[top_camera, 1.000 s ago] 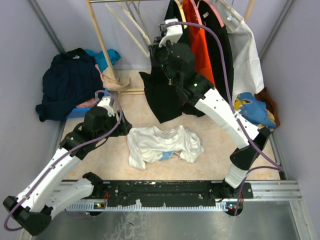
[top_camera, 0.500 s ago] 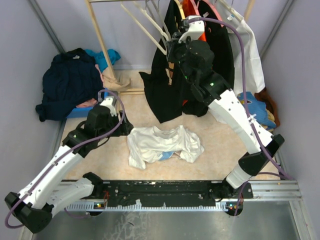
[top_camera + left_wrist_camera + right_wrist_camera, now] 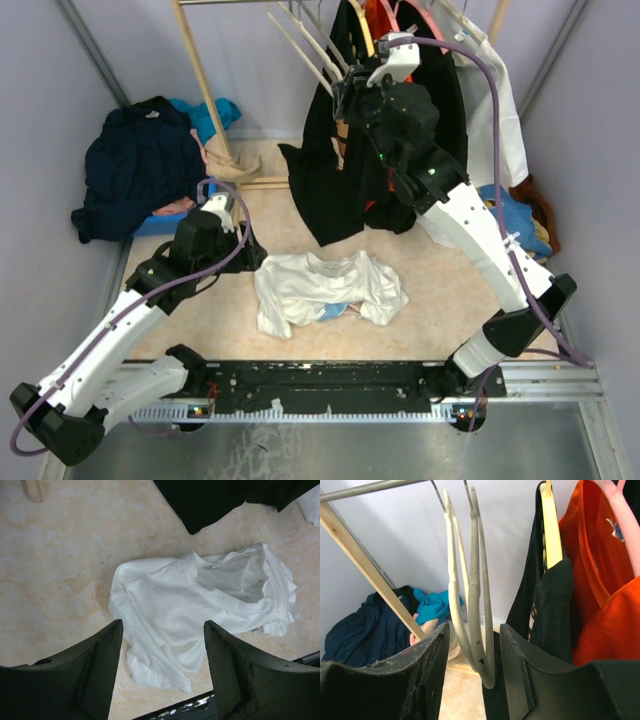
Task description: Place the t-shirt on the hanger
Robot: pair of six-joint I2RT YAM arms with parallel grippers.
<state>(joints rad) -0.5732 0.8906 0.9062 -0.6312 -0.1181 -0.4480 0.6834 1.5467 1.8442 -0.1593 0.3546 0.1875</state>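
While the t-shirt (image 3: 328,290) is lying crumpled on the table (image 3: 430,310) in the top view, the left wrist view is showing the left gripper (image 3: 162,625) hovering over it, wide open and empty. At the right wrist, the right gripper (image 3: 472,630) is straddling the hanger (image 3: 481,595), jaws part-open, not clamping.

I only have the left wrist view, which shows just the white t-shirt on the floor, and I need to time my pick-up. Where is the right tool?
Observer: The right tool is up at the grey metal clothes rail, either side of the thin pale grey-white hangers.
Operator: Clamped on them?
Observer: No. Its jaws stand open, with slim gaps beside the hangers.
Operator: Anything crowding it?
Observer: A black garment on a yellow hanger hangs next along the rail.
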